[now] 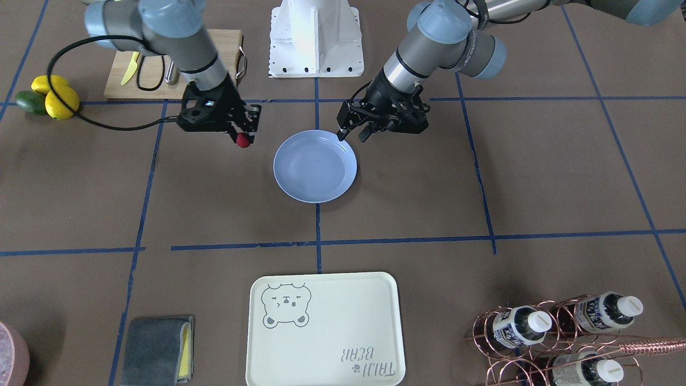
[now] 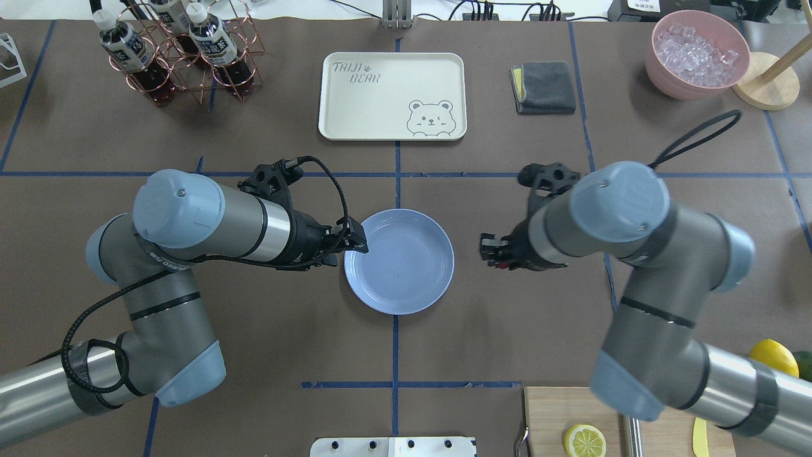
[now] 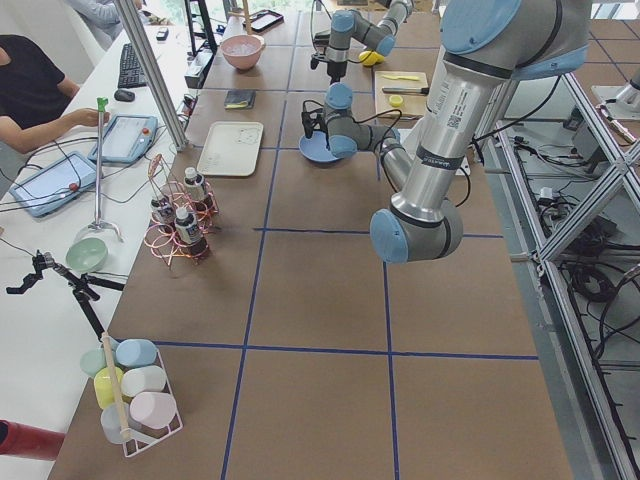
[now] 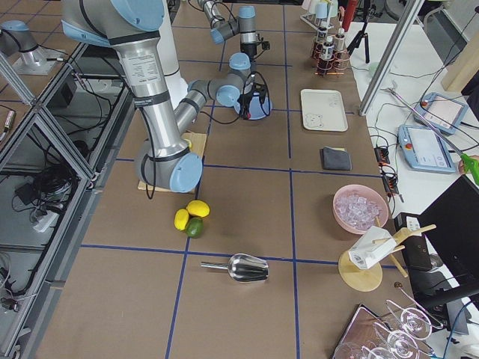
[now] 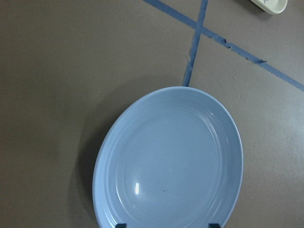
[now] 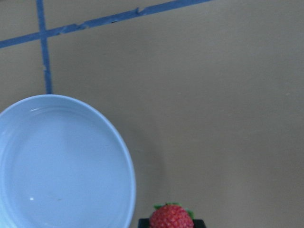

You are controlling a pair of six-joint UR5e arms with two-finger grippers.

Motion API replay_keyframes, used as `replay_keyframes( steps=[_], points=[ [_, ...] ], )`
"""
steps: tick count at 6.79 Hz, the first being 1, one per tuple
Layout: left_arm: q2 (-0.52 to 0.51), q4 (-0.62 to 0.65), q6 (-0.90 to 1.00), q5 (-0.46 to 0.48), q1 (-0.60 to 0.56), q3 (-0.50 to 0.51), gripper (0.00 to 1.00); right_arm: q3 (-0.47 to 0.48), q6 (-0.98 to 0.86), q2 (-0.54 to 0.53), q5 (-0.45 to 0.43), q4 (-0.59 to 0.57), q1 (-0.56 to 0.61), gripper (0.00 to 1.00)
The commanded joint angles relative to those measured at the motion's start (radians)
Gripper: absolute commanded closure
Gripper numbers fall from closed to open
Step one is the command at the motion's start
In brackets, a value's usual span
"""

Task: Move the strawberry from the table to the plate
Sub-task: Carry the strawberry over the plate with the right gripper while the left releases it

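Note:
The small red strawberry (image 1: pixel 243 140) sits between the fingertips of my right gripper (image 1: pixel 244 137), which is shut on it. In the right wrist view the strawberry (image 6: pixel 171 217) shows at the bottom edge, with the table below it and the plate (image 6: pixel 61 161) off to the left. The light-blue plate (image 1: pixel 315 166) lies empty in the middle of the table (image 1: pixel 429 177). The strawberry is beside the plate's rim, not over it. My left gripper (image 1: pixel 351 131) is open over the plate's opposite rim, with nothing in it; its two tips stand wide apart in the left wrist view above the plate (image 5: pixel 171 161).
A cream bear-print tray (image 1: pixel 324 327), a grey cloth (image 1: pixel 158 349) and a copper bottle rack (image 1: pixel 563 332) stand on the far side. Lemons and an avocado (image 1: pixel 51 95) and a cutting board (image 1: pixel 171 64) lie near the right arm's base. A pink bowl of ice (image 2: pixel 694 54) stands far right.

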Motion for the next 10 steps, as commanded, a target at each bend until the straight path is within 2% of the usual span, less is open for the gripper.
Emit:
replay_keyframes(
  steps=[1, 4, 7, 10],
  points=[
    [0.125, 0.001, 0.079, -0.006, -0.047, -0.106, 0.35, -0.217, 0.099, 0.252, -0.045, -0.083, -0.042, 1.00],
    [0.155, 0.003, 0.089, -0.004, -0.066, -0.119, 0.35, -0.348, 0.162, 0.283, -0.046, 0.030, -0.042, 1.00],
    [0.153, 0.003, 0.087, -0.001, -0.064, -0.111, 0.33, -0.412, 0.167, 0.317, -0.046, 0.031, -0.042, 1.00],
    [0.152, 0.003, 0.087, 0.001, -0.061, -0.106, 0.32, -0.422, 0.158, 0.315, -0.045, 0.029, -0.042, 1.00]
  ],
)
